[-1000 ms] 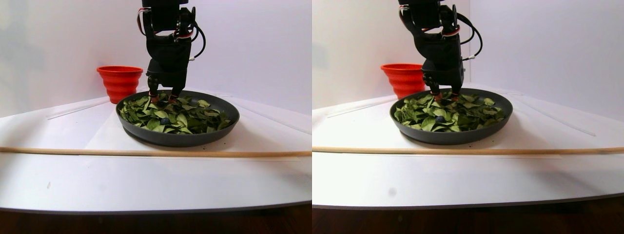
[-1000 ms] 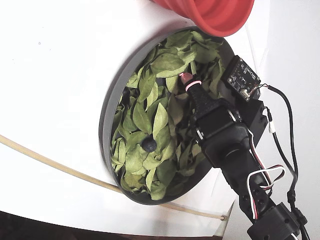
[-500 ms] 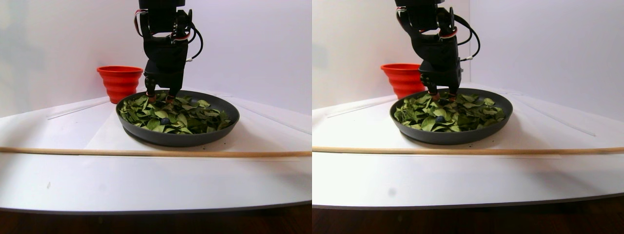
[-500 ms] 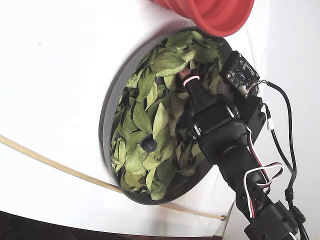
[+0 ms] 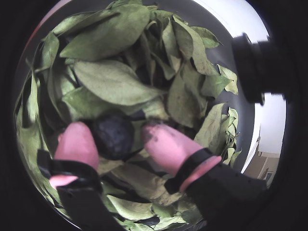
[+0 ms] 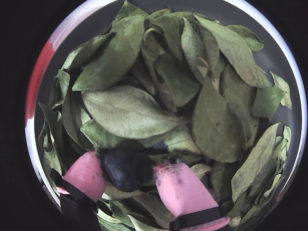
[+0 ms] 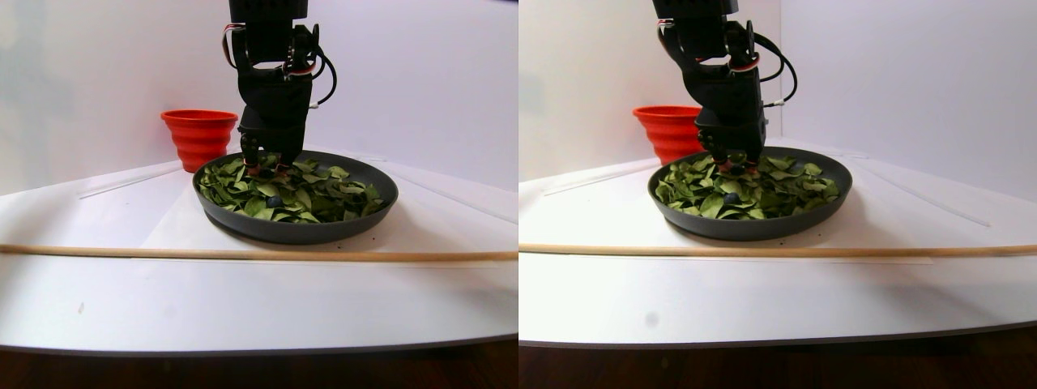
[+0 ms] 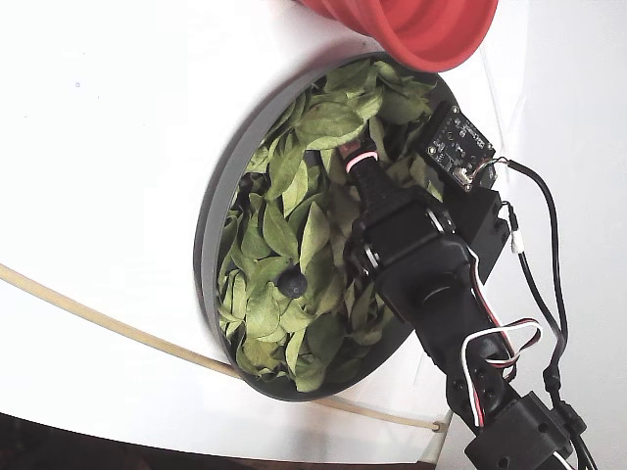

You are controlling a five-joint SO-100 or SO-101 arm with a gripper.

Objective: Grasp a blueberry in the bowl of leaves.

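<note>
White bench [image 7: 243, 308] before a plain pale wall, with a thin wooden rod [image 7: 243, 254] lying across the front. Dark-grey bowl [image 7: 296, 229] near the middle, heaped with green leaves [image 7: 324, 194]. Red-orange ribbed container [image 7: 198, 134] standing just behind the bowl, at about ten o'clock from it in the stereo pair view.

Black arm reaching at a slant into the bowl. Hand [image 5: 118, 134] lowered among the leaves, pink fingertips [image 6: 180, 190] spread either side of a dark blueberry [image 6: 126, 168]. Left pad touching the berry in both wrist views; right pad close against it, full pinch hard to confirm. Berry sitting at about six o'clock of the bowl in a wrist view [image 5: 114, 135].

A second blueberry [image 8: 292, 283] lying bare on the leaves, well apart from the hand, toward seven o'clock of the bowl in the fixed view.
</note>
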